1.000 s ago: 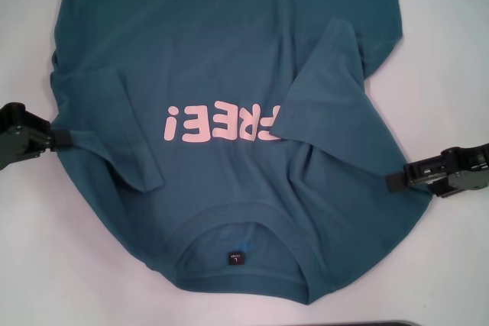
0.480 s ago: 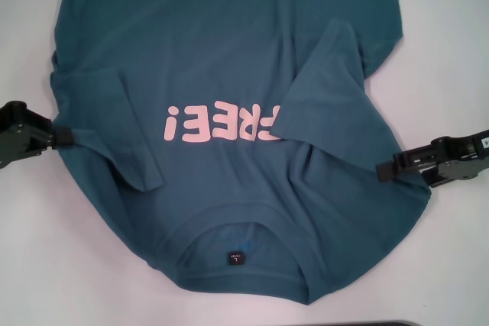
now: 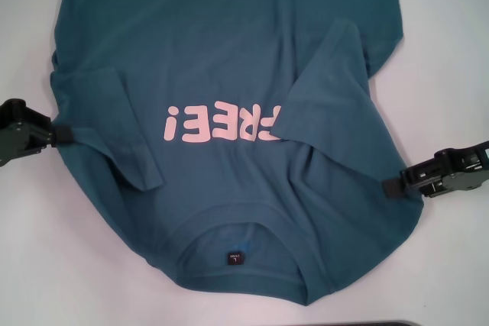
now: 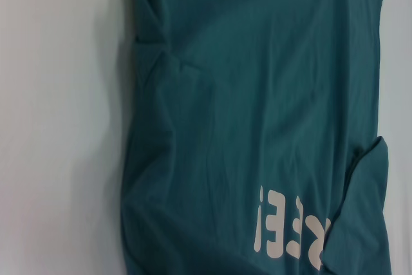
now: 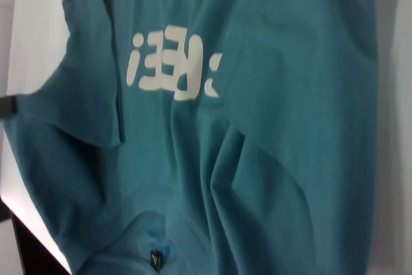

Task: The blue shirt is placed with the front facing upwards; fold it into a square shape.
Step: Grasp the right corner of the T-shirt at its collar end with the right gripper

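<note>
The blue shirt (image 3: 229, 51) lies front up on the white table, its pink "FREE!" lettering (image 3: 221, 124) upside down to me. The collar with its dark label (image 3: 234, 257) is nearest me. Both sleeves (image 3: 122, 127) are folded inward onto the chest. My left gripper (image 3: 63, 137) is pinched on the shirt's left side edge. My right gripper (image 3: 391, 187) is pinched on the right side edge near the shoulder. The left wrist view shows the shirt (image 4: 257, 94) and the right wrist view shows the shirt (image 5: 290, 127), but neither shows its own fingers.
The white table (image 3: 46, 265) shows bare on both sides of the shirt and in front of the collar. A dark strip (image 3: 367, 324) lies at the front edge. The shirt's hem runs out of view at the far side.
My right gripper moved inward over the shirt's edge, then back outward and slightly toward me; the right sleeve and edge shifted a little with it. The left gripper has hardly moved.
</note>
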Controlling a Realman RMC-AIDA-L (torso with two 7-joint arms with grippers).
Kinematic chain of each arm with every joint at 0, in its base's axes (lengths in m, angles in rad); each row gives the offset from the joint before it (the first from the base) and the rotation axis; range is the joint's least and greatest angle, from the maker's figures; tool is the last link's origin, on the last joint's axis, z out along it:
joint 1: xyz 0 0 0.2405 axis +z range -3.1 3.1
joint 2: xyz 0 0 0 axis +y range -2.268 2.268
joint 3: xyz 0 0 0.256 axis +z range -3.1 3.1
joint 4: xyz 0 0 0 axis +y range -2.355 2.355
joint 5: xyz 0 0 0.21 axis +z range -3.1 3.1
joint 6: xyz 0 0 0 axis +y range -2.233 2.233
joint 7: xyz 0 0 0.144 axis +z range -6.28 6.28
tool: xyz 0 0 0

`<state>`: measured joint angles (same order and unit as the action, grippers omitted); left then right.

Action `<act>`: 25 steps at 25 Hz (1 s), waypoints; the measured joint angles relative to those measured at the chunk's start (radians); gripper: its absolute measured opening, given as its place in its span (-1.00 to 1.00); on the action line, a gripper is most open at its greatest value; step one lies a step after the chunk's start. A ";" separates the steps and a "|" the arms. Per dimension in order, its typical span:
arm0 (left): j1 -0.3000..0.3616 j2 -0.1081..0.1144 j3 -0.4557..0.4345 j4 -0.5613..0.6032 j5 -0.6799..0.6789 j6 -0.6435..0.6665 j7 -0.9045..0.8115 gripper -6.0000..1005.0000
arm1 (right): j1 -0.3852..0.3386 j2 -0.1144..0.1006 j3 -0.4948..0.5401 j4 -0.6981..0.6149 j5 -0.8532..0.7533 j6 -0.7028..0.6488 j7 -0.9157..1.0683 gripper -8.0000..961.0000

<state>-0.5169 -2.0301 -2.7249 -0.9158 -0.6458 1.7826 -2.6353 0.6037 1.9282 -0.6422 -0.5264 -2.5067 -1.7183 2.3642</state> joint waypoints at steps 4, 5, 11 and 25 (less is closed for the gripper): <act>0.000 0.000 0.000 0.000 -0.003 0.002 0.000 -0.99 | 0.000 -0.004 -0.002 -0.003 -0.001 0.005 0.006 0.47; 0.001 0.000 0.000 0.000 -0.004 0.003 0.000 -0.99 | 0.000 -0.006 -0.002 -0.004 -0.001 0.007 0.009 0.30; 0.004 0.001 0.001 0.000 -0.005 0.002 -0.003 -0.99 | -0.002 -0.011 -0.002 -0.006 -0.001 0.010 0.016 -0.37; 0.019 0.034 0.064 0.001 0.003 0.084 0.015 -0.98 | 0.002 -0.020 -0.010 -0.109 -0.125 -0.056 0.044 -0.94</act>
<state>-0.4977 -1.9963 -2.6609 -0.9145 -0.6424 1.8667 -2.6206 0.6059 1.9080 -0.6520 -0.6358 -2.6314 -1.7745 2.4085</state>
